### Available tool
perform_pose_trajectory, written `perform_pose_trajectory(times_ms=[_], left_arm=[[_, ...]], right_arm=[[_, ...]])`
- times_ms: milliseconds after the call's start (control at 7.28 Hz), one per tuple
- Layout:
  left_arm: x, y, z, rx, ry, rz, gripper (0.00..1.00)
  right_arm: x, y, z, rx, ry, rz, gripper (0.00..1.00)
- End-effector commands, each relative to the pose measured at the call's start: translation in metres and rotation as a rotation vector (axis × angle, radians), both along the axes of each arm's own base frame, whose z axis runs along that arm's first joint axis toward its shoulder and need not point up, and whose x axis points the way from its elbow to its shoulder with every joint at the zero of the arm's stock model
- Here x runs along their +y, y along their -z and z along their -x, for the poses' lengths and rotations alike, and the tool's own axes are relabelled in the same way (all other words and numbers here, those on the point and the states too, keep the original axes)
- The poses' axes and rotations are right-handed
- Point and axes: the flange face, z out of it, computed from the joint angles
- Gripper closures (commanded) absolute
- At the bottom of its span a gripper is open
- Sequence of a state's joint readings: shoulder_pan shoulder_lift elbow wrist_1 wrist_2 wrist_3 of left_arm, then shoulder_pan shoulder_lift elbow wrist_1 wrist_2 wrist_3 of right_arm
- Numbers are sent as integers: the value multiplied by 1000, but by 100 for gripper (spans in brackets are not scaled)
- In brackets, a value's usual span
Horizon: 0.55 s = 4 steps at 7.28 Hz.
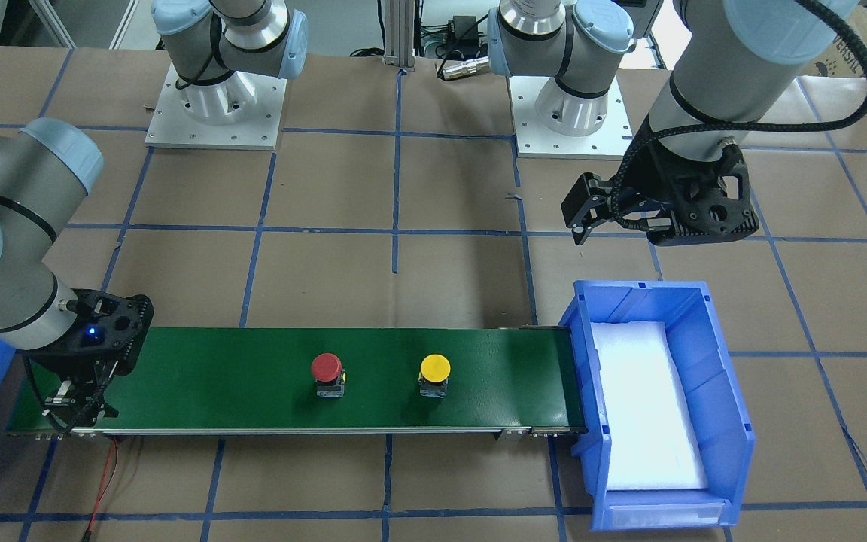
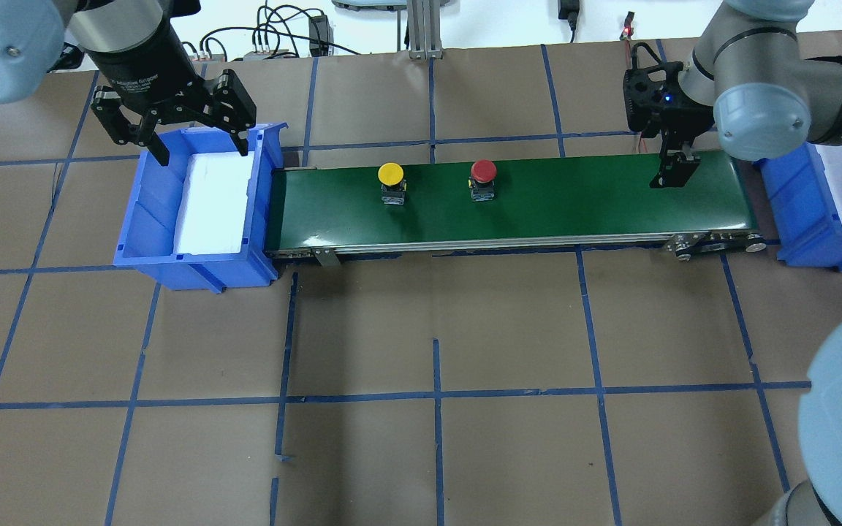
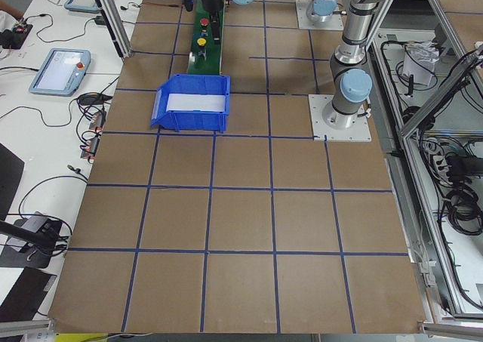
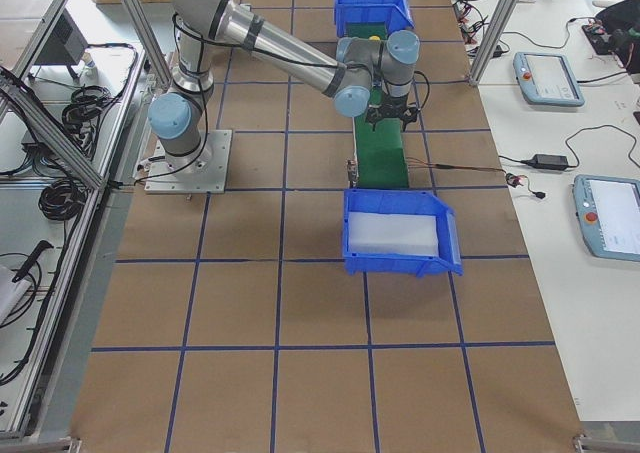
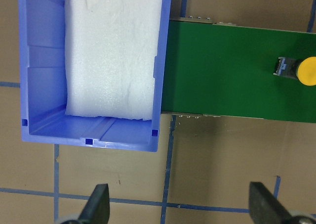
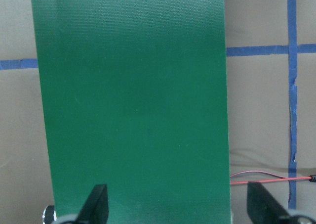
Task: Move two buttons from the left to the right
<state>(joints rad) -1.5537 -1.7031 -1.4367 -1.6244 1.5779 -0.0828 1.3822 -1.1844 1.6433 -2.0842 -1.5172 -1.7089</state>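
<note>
Red button [image 2: 483,172] and yellow button [image 2: 390,174] upright mid-belt [image 2: 574,204]. Right gripper [image 2: 673,174] wide open over belt's right end, left gripper [image 2: 203,150] wide open above bin [image 2: 143,219]. Can't tell if belt runs; grab red first, jaws low on the body

Pretty clearly a robotics lab, somebody's home. The table [image 2: 435,453] is papered brown and gridded with blue tape, 2 grey industrial arms [image 4: 290,58] are bolted onto metal base plates [image 1: 215,113], and an aluminium-profile frame [image 4: 140,18] fences it in. Teach pendants [image 4: 548,77] sit on a white side table [image 4: 600,303], cable bundles [image 3: 456,172] hang around, and a green conveyor belt [image 2: 538,204] runs between blue bins [image 2: 147,208].
</note>
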Motion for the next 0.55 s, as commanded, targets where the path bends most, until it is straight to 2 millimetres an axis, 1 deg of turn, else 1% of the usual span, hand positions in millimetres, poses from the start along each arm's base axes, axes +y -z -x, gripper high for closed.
perform_pose_trajectory(times_ms=[0, 275, 412], left_arm=[[4, -2, -1, -5, -1, 1, 0], [5, -2, -1, -5, -3, -2, 0], [5, -2, -1, -5, -3, -2, 0]], right_arm=[[0, -2, -1, 2, -1, 3, 0], [0, -1, -1, 2, -1, 2, 0], [0, -1, -1, 2, -4, 2, 4]])
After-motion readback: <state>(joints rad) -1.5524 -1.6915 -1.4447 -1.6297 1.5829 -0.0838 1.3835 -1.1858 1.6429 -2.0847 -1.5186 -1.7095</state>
